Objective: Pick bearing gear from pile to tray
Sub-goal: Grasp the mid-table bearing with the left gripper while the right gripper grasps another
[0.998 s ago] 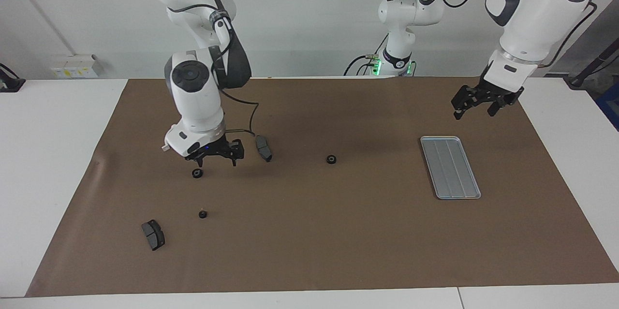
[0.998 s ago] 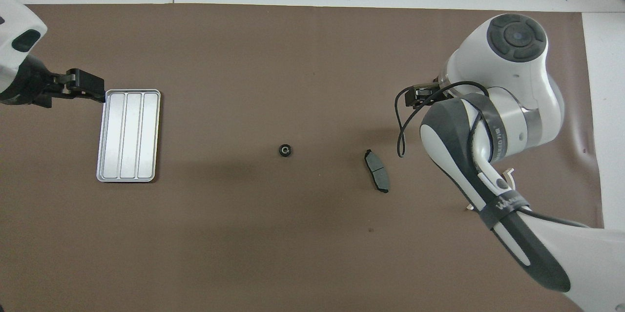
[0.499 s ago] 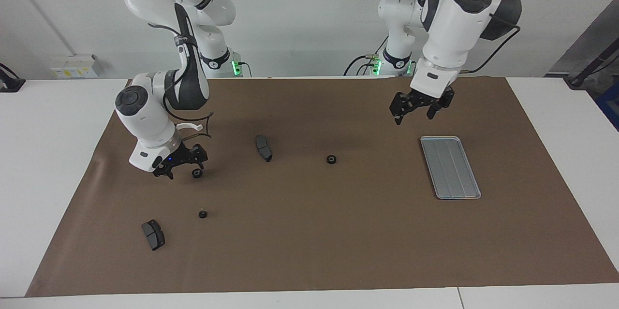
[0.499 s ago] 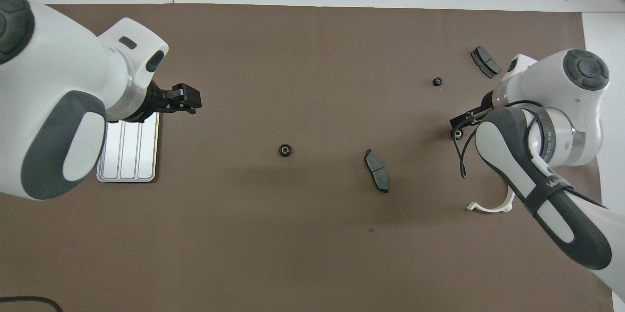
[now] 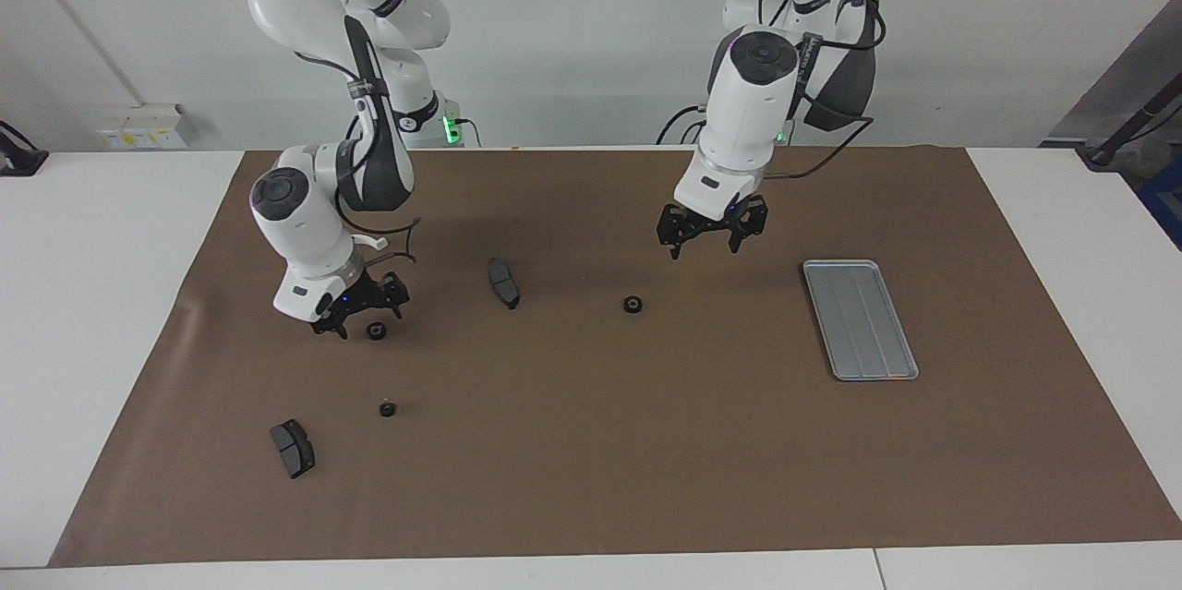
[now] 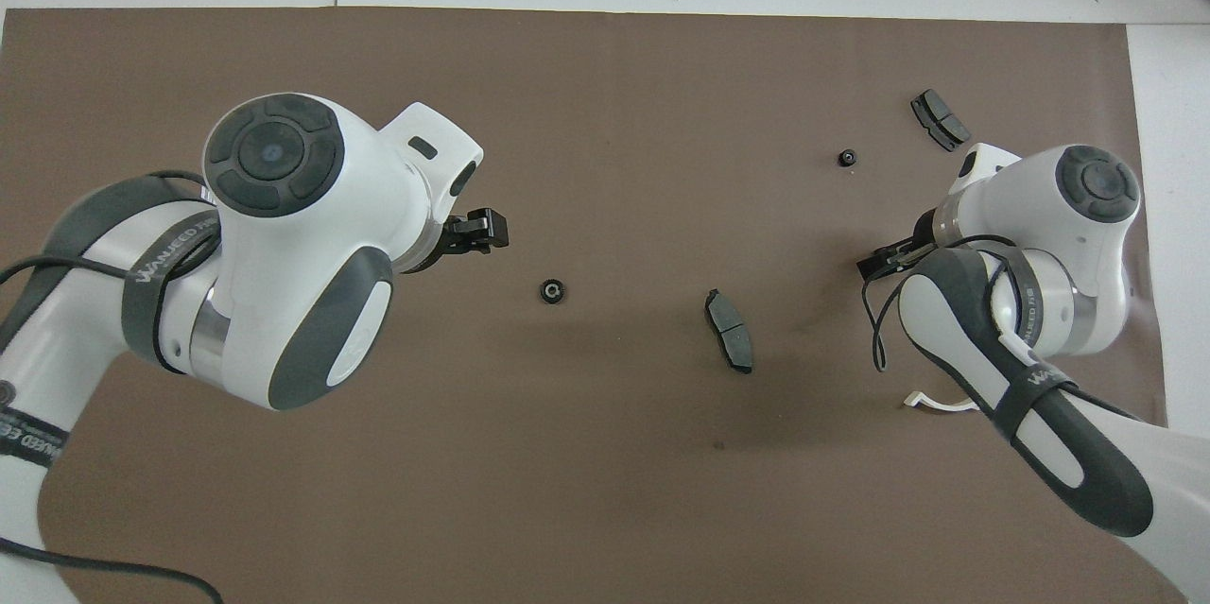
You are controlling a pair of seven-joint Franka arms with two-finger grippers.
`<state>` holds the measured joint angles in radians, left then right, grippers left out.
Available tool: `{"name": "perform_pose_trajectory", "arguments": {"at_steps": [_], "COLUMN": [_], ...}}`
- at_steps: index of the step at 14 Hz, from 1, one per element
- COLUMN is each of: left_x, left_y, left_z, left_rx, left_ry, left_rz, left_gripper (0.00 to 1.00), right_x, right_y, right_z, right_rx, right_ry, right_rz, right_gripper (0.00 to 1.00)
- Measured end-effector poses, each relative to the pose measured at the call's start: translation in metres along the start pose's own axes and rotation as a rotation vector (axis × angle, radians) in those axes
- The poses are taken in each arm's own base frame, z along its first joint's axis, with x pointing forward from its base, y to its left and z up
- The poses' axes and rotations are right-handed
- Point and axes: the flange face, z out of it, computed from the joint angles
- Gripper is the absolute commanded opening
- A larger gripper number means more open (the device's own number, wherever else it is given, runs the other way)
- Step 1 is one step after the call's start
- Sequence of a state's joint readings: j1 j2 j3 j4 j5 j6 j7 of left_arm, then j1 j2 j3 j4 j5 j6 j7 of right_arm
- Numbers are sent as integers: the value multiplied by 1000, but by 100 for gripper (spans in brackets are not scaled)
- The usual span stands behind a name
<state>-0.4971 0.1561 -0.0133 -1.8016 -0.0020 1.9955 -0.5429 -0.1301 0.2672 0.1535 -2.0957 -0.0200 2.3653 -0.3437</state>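
Observation:
Three small black bearing gears lie scattered on the brown mat: one (image 5: 376, 330) beside my right gripper, one (image 5: 387, 408) farther from the robots, and one (image 5: 633, 304) at the table's middle. My right gripper (image 5: 362, 318) hangs open, low over the first gear, which shows between its fingertips. My left gripper (image 5: 704, 244) is open and holds nothing, up in the air over the mat between the middle gear (image 6: 552, 291) and the tray. The silver ridged tray (image 5: 859, 318) sits toward the left arm's end. It has nothing in it, and the left arm hides it in the overhead view.
Two dark grey brake pads lie on the mat, one (image 5: 503, 282) between the gears and one (image 5: 293, 448) farther from the robots. A white curved bracket (image 6: 931, 404) lies partly under the right arm. The brown mat (image 5: 591, 461) covers most of the white table.
My left gripper has swung from beside the tray toward the table's middle and come lower. My right gripper has swung across the nearest gear and come back a little toward it.

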Motion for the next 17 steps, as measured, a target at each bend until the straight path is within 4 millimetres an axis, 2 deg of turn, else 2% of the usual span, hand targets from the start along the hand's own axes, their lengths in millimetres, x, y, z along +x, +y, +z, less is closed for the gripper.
{"name": "perform_pose_trajectory", "arguments": {"at_steps": [2, 4, 7, 10, 15, 17], "left_x": [-6, -9, -12, -12, -22, -25], "left_y": [22, 47, 70, 76, 82, 82], "left_z": [34, 73, 118, 137, 150, 155], "left_rx": [-1, -13, -25, -25, -15, -19], "left_ry": [-2, 11, 22, 22, 6, 12], "left_rz": [1, -7, -2, -5, 9, 8], "left_gripper": [100, 100, 100, 100, 100, 93], "right_x": [-2, -2, -3, -6, -9, -9], "right_y": [-2, -2, -3, -4, -1, 0], "right_z": [3, 2, 3, 7, 9, 9], "right_rx": [-1, -3, -4, -7, -6, -6], "right_ry": [2, 7, 8, 17, 12, 12], "right_rz": [-2, -3, -3, -2, 3, 6], "right_gripper": [59, 55, 55, 55, 55, 49]}}
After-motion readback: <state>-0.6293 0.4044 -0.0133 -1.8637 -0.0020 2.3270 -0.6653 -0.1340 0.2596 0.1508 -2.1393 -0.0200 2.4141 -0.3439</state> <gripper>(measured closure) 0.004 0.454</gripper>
